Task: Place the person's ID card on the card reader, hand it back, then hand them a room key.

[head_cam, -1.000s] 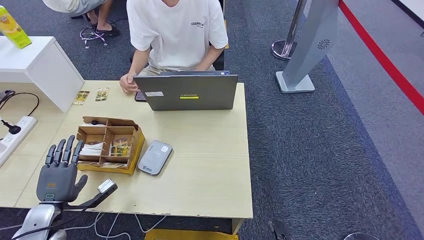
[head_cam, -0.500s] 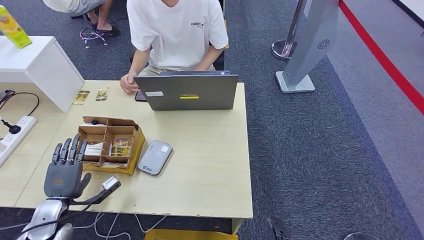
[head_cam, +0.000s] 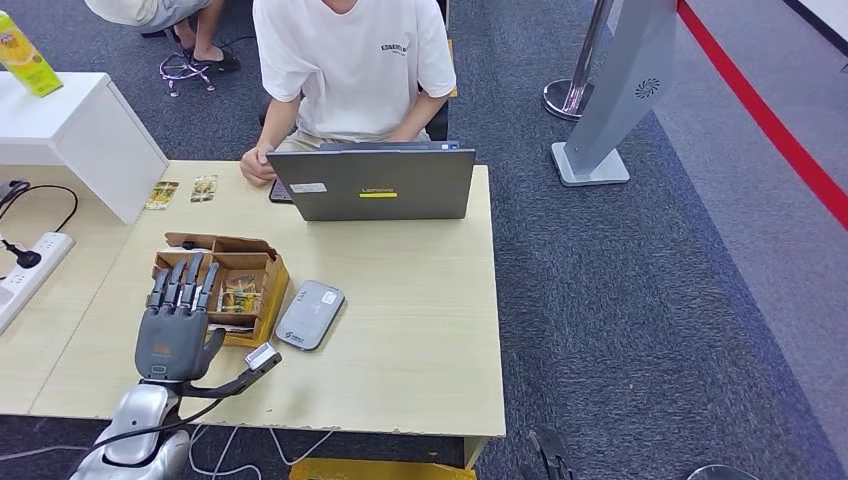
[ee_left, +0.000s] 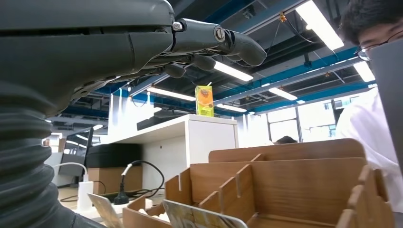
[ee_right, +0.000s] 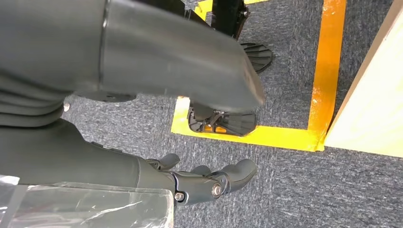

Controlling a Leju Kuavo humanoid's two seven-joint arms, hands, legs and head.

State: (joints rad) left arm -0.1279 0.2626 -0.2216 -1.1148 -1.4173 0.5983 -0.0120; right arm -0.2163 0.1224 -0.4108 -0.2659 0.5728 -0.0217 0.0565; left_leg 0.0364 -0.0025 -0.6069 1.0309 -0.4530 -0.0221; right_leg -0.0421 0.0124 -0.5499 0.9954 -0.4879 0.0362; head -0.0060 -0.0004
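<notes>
My left hand hovers flat and empty, fingers stretched out over the near left part of a wooden divider box. The box holds small cards in its compartments. In the left wrist view the fingers reach above the box walls, with a card edge below them. A grey card reader lies flat just right of the box. My right hand hangs beside the table over the carpet, loose and empty. A person in a white T-shirt sits behind the laptop.
A grey laptop stands open at the table's far edge, the person's hand beside it. Two small cards lie at the far left. A white cabinet with a juice carton and a power strip sit left.
My left hand has moved forward and to the right, from the table's near left edge to above the divider box. Its fingers stay spread.
</notes>
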